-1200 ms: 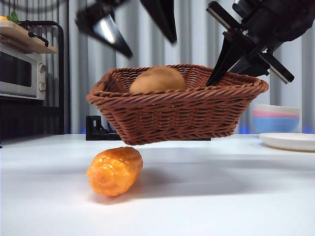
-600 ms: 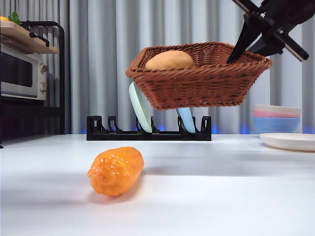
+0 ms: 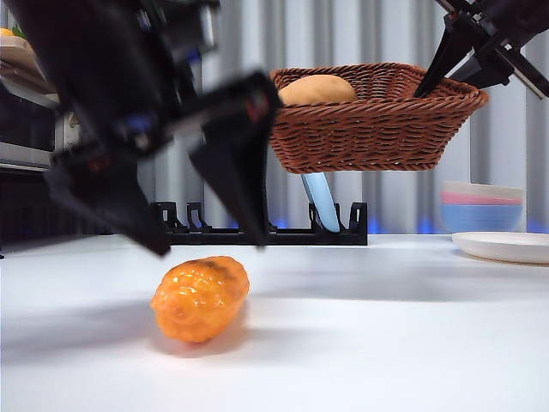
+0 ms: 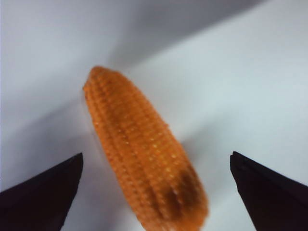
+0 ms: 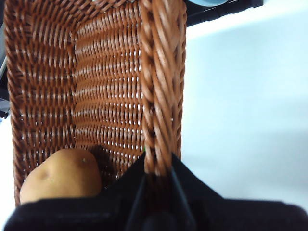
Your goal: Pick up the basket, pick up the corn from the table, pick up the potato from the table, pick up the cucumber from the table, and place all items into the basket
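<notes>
1. Two grippers are showing in the front view now. The left gripper [image 3: 206, 240] is filling the upper left of the frame, where half a second ago there was only curtain, and it is coming down with its jaws spread wide, straddling the space just above the corn [image 3: 200, 298]. The corn is lying on the table [image 3: 386, 343] at lower left of centre, in the same spot as before. At upper right the right gripper [image 3: 429, 86] is holding the basket [image 3: 377, 129] by its rim; the basket is sitting higher and further right than a second ago, well clear of the table, with the potato [image 3: 317, 88] showing above its rim. Behind it a black dish rack [image 3: 343, 232] is standing, and plates and bowls [image 3: 493, 223] are sitting at the right edge.

2. Looking through the left wrist view, the corn [image 4: 144, 154] is lying diagonally across the middle of the frame, between the two black jaw tips at the lower corners, which are standing apart and not touching it. I judge the corn pick is just starting, and the jaws are lined up to close across its width.

3. Turning to the right wrist view, the right gripper [image 5: 156, 178] is clamping its jaws together on the basket's braided rim [image 5: 159, 86] at bottom centre. The potato [image 5: 60, 175] is resting inside at lower left. No cucumber is appearing in any view.
</notes>
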Controlling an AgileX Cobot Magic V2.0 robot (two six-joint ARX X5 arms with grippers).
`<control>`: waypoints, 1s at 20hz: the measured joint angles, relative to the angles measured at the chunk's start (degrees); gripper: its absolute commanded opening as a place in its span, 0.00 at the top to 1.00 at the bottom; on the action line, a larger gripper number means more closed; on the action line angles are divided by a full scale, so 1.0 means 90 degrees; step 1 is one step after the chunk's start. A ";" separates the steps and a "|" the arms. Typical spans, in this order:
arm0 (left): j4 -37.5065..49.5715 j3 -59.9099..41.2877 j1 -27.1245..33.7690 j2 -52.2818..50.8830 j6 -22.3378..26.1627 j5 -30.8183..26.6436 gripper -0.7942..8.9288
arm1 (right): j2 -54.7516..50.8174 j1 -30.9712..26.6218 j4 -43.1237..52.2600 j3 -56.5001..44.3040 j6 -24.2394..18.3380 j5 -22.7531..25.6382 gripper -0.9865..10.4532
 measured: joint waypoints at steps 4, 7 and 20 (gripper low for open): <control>0.0114 0.0000 0.0250 0.0692 0.0005 0.0192 0.41 | -0.0007 0.0000 -0.0061 0.0000 0.0000 -0.0002 0.92; 0.0325 0.0000 0.0250 0.0692 0.0153 0.0194 0.92 | -0.0007 0.0000 -0.0100 0.0000 0.0000 0.0000 0.92; -0.1715 0.0165 -0.1088 -0.3043 0.0335 0.1829 0.93 | -0.0017 0.0010 -0.0478 0.0000 -0.0148 0.0000 0.92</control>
